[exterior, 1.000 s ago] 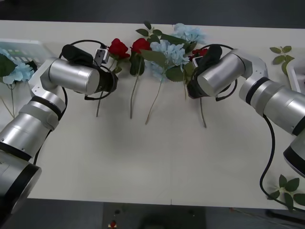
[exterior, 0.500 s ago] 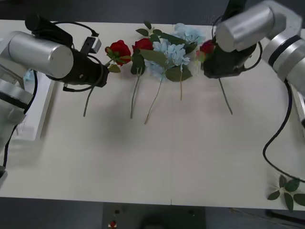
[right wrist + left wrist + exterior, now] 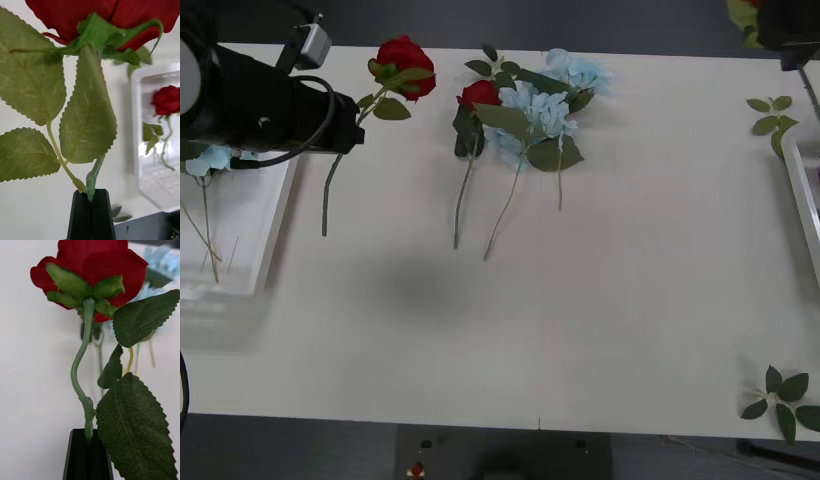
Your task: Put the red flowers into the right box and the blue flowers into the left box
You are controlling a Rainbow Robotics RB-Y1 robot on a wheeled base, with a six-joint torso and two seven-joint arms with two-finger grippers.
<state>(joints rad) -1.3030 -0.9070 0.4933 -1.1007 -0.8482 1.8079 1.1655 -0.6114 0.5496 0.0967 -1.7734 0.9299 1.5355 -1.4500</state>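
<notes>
My left gripper [image 3: 352, 135] is shut on the stem of a red rose [image 3: 405, 55], lifted off the table beside the left box [image 3: 265, 250]; its black fingers [image 3: 80, 450] pinch the stem below the head [image 3: 93, 270]. A blue flower [image 3: 210, 160] lies in that translucent crate. My right gripper [image 3: 780, 25], at the far right corner, is shut on another red rose [image 3: 101, 15], its fingers [image 3: 80, 213] clamping the stem. Beyond it the right box [image 3: 137, 123] holds a red rose [image 3: 167, 101]. On the table lie a red rose [image 3: 477, 95] and blue flowers [image 3: 535, 110].
Loose green leaf sprigs lie at the far right [image 3: 770, 115] and at the near right corner [image 3: 785, 395]. The right box's white rim [image 3: 800, 200] runs along the table's right edge. Stems of the lying flowers reach toward the table's middle.
Both arms have lifted with their roses. The left one drew back to the left over the crate's edge; the right one swung up and off to the far right corner.
</notes>
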